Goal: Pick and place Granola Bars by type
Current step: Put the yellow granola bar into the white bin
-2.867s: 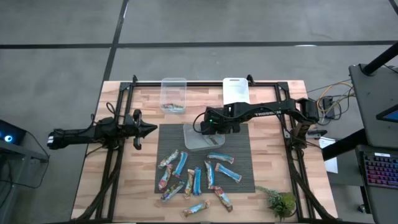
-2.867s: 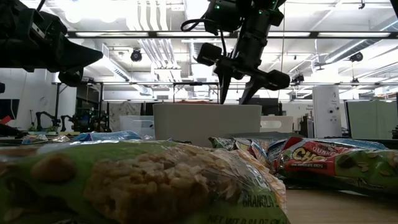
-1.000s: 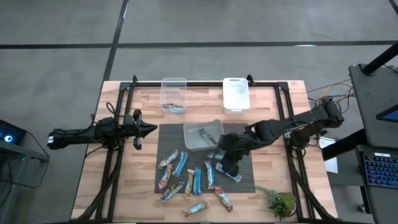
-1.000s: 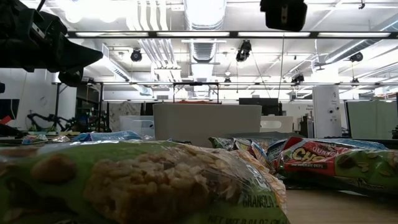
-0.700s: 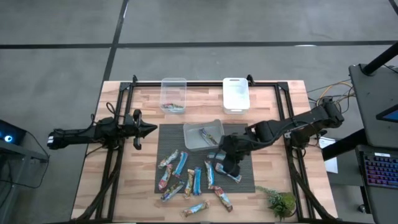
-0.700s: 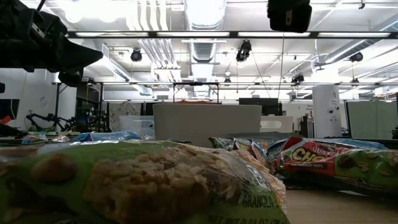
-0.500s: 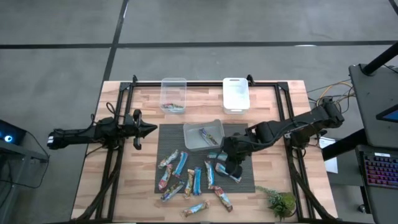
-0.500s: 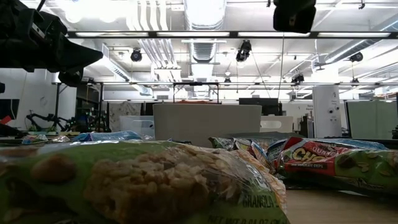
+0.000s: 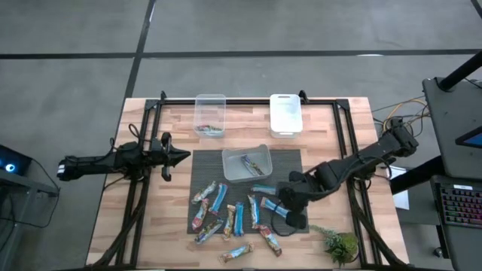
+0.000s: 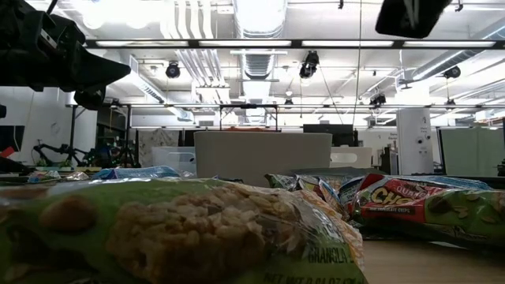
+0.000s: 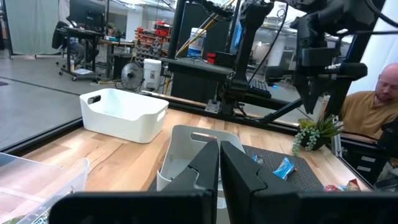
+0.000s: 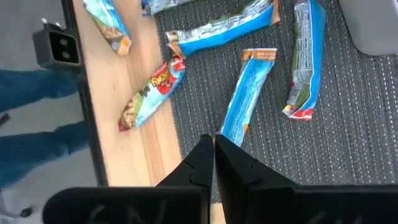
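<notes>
Several granola bars in blue and in red and tan wrappers, such as a blue one [image 9: 218, 197] and a reddish one [image 9: 199, 217], lie loose on a dark mat [image 9: 207, 167]. One bar lies in the grey tub [image 9: 246, 163], another in the clear tub [image 9: 210, 114]. My right gripper [image 9: 288, 214] hangs shut above the mat's near right part, pointing steeply down. In its wrist view [image 12: 213, 146] a blue bar [image 12: 247, 93] lies just beyond the fingertips, apart from them. My left gripper [image 9: 181, 156] waits shut at the table's left, pointing level [image 11: 219, 162].
A white tub [image 9: 285, 113] stands at the far edge, right of the clear tub. A small green plant [image 9: 340, 245] sits at the near right corner. One bar [image 9: 237, 252] lies off the mat on the wood near the front edge. A person [image 11: 373, 99] sits beyond the table.
My right gripper has swung toward the table's near right corner over the mat, rising a little and rolling its wrist, and has stayed shut. The bars and tubs have kept their places.
</notes>
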